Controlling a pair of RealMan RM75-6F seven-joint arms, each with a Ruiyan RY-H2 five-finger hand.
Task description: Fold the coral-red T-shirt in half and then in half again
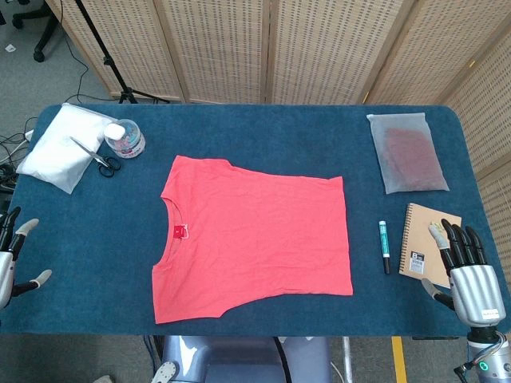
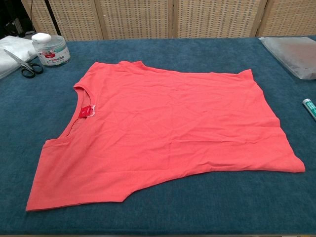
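Note:
The coral-red T-shirt (image 1: 251, 237) (image 2: 163, 131) lies spread flat in the middle of the blue table, its neckline and red label toward the left and its hem toward the right. My left hand (image 1: 14, 254) hovers at the table's left edge, fingers apart, holding nothing. My right hand (image 1: 466, 268) hangs at the front right corner, fingers spread and empty, well to the right of the shirt's hem. Neither hand touches the shirt. Only the head view shows the hands.
Scissors (image 1: 101, 159) (image 2: 23, 65) lie on a white cloth (image 1: 64, 146) at the back left, beside a round plastic jar (image 1: 124, 138) (image 2: 51, 49). A frosted bag (image 1: 406, 152), a green pen (image 1: 384, 246) and a spiral notebook (image 1: 425, 238) lie at the right.

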